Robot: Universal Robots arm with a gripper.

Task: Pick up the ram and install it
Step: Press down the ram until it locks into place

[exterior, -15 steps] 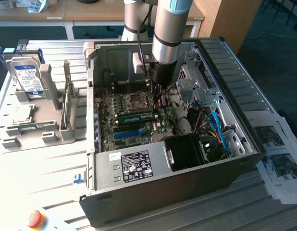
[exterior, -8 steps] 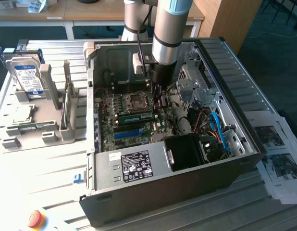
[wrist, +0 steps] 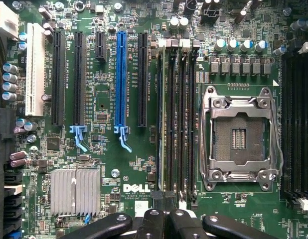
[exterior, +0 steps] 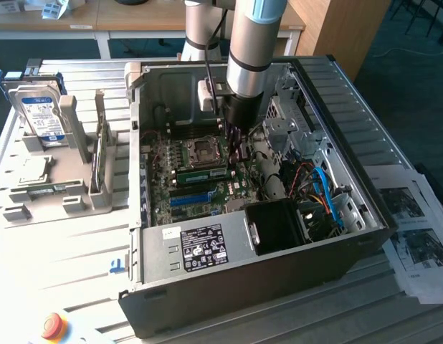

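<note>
One ram (exterior: 202,174) upright, exterior view; wrist view: end effector (wrist: 164,216) closed.

Ram (exterior: 203,174): a long, thin, flat green stick with small dark chips along its face.
Pose: upright on one long edge, its length running from the exterior view's left to its right, green face turned to the near side.
Place: on the motherboard (exterior: 160,172), just on the near side of the square socket (exterior: 205,149); the blue slot (exterior: 189,199) lies nearer still.
From above: in the wrist view it shows edge-on as a pale narrow line, in the bank of black slots (wrist: 180,124), in the one farthest from the socket.
Seating: can't tell whether it is fully home.
</note>
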